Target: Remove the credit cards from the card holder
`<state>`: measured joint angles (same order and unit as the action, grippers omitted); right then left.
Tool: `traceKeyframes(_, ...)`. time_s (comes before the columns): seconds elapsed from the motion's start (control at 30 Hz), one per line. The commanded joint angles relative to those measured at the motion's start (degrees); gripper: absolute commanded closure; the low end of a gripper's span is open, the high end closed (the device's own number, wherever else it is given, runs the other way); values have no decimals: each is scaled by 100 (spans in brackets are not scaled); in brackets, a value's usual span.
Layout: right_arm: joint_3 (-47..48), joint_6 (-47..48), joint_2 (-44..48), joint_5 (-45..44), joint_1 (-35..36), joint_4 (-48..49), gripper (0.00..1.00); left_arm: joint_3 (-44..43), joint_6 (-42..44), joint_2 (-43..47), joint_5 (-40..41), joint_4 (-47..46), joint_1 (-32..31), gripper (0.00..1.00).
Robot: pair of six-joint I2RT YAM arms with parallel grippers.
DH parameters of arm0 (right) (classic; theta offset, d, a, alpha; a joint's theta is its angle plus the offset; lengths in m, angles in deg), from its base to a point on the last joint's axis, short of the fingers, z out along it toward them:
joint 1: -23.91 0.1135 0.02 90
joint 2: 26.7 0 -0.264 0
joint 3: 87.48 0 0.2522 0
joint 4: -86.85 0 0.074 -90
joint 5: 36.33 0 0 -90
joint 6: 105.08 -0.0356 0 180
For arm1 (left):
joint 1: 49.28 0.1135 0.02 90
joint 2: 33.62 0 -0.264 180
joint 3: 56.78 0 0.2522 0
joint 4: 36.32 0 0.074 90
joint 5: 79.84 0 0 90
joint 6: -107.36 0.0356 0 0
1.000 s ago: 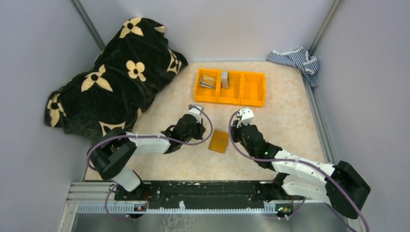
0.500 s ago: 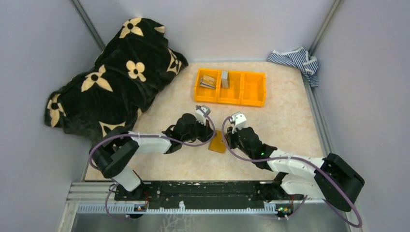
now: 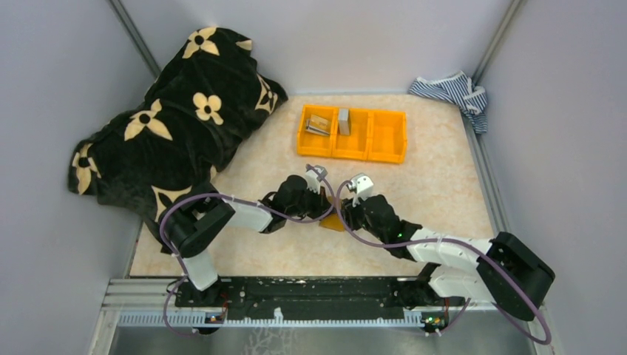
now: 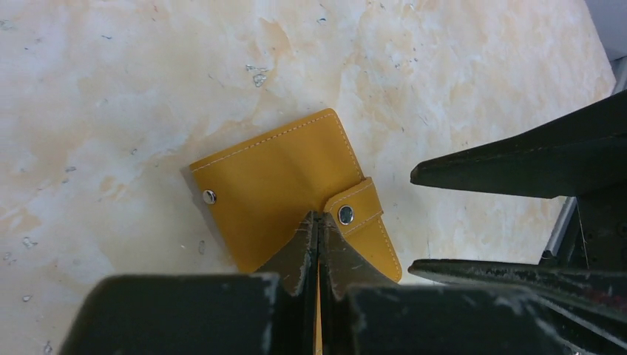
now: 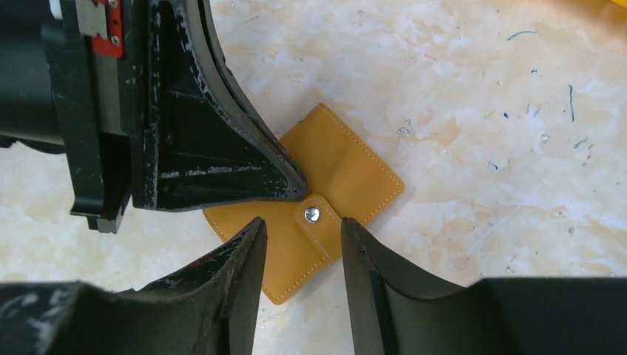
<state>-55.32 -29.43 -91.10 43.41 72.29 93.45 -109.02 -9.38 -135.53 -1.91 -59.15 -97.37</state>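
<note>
Lying on marbled beige table (image 3: pixel 444 192), grey walls (image 3: pixel 562 148): card holder (image 4: pixel 281 185); left gripper (image 4: pixel 319 218) closed, touching it; right gripper (image 5: pixel 302 223) parted.

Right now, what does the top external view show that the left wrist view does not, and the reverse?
Only the top view: the flowered blanket, the orange bin and the striped cloth. Only the left wrist view: the snap tab and a second metal stud. Both: the folded card holder, with the left end effector and right end effector close together at it.
</note>
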Motion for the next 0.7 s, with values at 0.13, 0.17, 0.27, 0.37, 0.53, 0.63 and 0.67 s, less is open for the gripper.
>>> traceKeyframes(0.13,204,288,-490,149,56,207,53,-50,270,102,386,491,21,100)
traceKeyframes(0.17,241,325,-587,140,50,211,53,-47,243,81,341,461,24,100)
traceKeyframes(0.27,378,434,-815,16,85,135,53,-6,212,17,160,328,21,100)
traceKeyframes(0.37,540,602,-881,-113,190,28,53,144,218,34,5,2,20,100)
traceKeyframes(0.53,850,751,-936,-121,237,-258,46,192,252,211,-116,9,21,100)
traceKeyframes(0.63,1029,820,-910,-147,267,-459,45,233,213,481,-190,30,25,100)
traceKeyframes(0.67,1069,846,-919,-176,265,-498,45,235,211,527,-178,41,20,100)
